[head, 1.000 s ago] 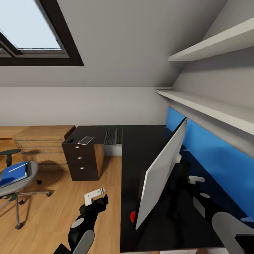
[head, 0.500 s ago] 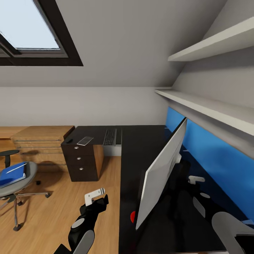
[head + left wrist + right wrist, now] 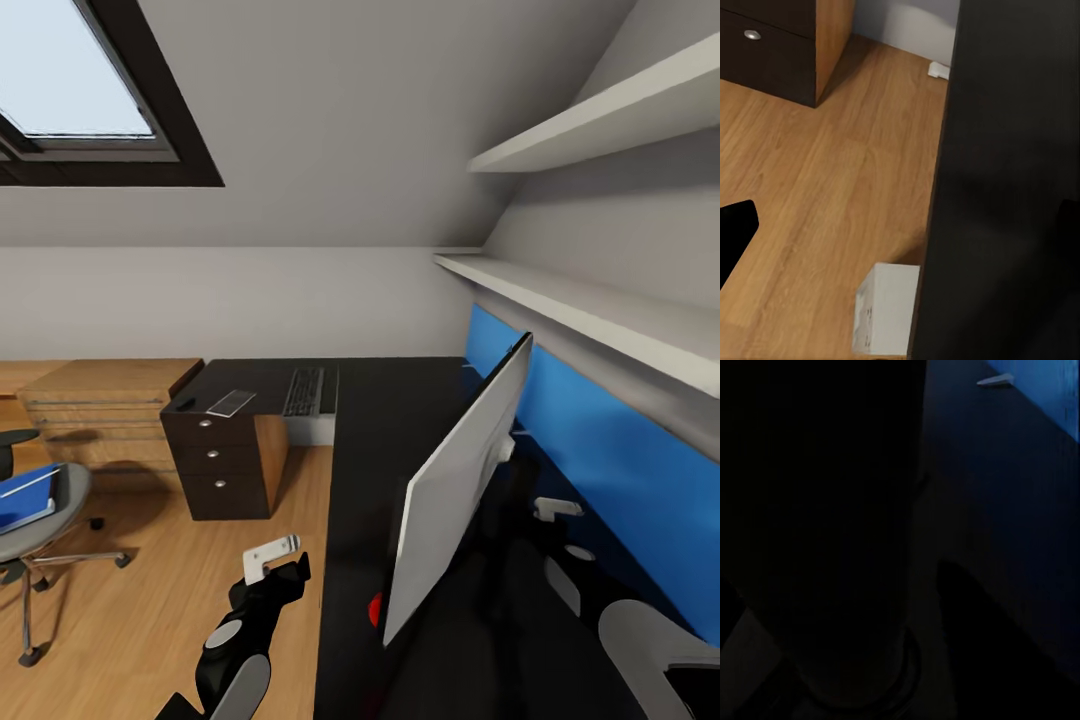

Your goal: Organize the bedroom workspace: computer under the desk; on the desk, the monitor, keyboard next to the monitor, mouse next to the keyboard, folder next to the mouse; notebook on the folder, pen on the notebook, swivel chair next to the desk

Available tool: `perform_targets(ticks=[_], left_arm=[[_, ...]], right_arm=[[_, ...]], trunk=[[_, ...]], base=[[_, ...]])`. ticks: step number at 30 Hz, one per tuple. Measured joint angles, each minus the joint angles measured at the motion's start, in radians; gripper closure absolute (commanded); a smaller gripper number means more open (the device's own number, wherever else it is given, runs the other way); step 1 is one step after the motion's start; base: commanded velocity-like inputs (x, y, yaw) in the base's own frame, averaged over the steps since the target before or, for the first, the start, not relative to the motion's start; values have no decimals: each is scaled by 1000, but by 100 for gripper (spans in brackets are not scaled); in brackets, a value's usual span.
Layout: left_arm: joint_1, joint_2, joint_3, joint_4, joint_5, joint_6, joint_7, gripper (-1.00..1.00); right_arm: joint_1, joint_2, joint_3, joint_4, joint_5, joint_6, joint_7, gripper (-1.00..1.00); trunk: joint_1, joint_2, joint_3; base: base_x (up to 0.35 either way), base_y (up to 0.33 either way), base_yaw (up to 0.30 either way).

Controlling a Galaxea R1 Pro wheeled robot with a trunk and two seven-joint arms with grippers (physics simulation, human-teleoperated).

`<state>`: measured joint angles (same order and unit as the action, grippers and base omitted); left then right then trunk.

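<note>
The monitor [image 3: 455, 485] stands on the black desk [image 3: 390, 420], its white back towards me. At the desk's far end lie the keyboard [image 3: 303, 391], the grey notebook [image 3: 230, 402] and the small black mouse [image 3: 185, 404]. The swivel chair [image 3: 50, 515] stands at the far left on the floor. On its seat lies the blue folder [image 3: 20, 500] with the white pen [image 3: 35, 478] on top. A white computer [image 3: 881, 307] sits on the floor, partly under the desk edge. My left gripper [image 3: 275, 562] hovers open over the floor beside the desk. The right arm [image 3: 650, 640] reaches in behind the monitor.
A black drawer unit [image 3: 222, 462] carries the desk's far end, with a light wood dresser [image 3: 100, 405] to its left. White shelves [image 3: 590, 300] and a blue wall panel [image 3: 600, 430] run along the right. Open wood floor [image 3: 170, 590] lies between chair and desk.
The whole picture has slid leftwards, so the camera has moved; the chair now sits closer to the left edge. Both arms hold the same pose.
</note>
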<state>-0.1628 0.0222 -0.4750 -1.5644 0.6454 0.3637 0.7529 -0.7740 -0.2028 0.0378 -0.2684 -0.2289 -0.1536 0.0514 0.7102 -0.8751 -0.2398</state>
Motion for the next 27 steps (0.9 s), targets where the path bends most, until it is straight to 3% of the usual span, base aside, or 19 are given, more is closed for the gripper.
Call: perform_targets(ticks=[4,27], left_arm=[[0,0,0,0,-1,1,0,-100],[0,3,7,-6,-3,3,0,-100]], right_arm=[[0,7,-1,-3,0,-3,-53,100],[1,11,6,-28,-6,-29,-55,100]], trunk=[[0,0,0],[0,0,0]], base=[[42,-57,0],[2,-2,0]])
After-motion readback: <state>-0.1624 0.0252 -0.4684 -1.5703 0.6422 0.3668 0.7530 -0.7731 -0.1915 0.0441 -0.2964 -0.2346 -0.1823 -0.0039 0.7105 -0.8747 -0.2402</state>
